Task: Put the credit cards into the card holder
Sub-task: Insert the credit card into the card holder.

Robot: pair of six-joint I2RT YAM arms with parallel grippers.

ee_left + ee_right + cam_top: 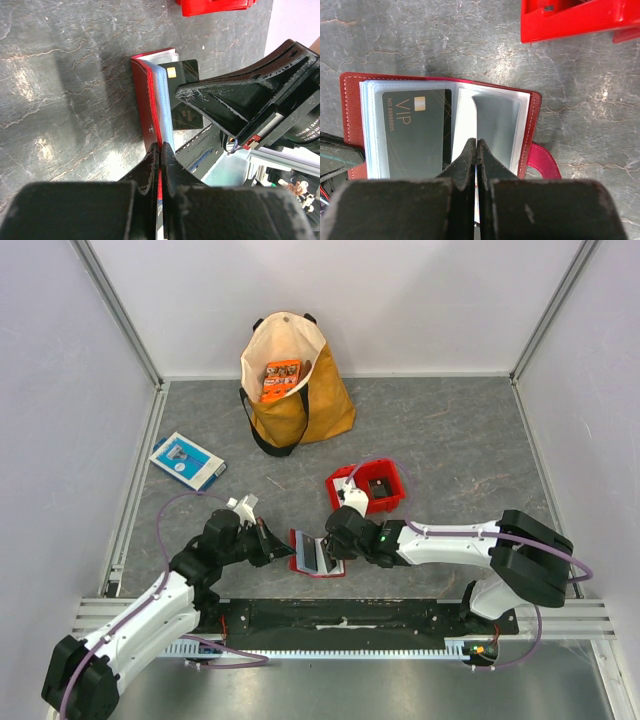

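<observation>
**Me:** My left arm [150, 615] reaches up and to the right from its base, elbow bent, wrist low over the table. The left gripper [160, 146] has its fingers pressed together, pinching the red cover edge of the card holder [142, 100].

**Colleague:** And your right side?

**Me:** The right arm [450, 540] stretches leftward across the front, forearm nearly level, wrist tipped down. The right gripper [476, 145] is closed tip to tip. Whether anything is caught between its fingers I cannot tell.

**Colleague:** So the two grippers face each other?

**Me:** Yes. They point toward one another, near but apart.
</observation>
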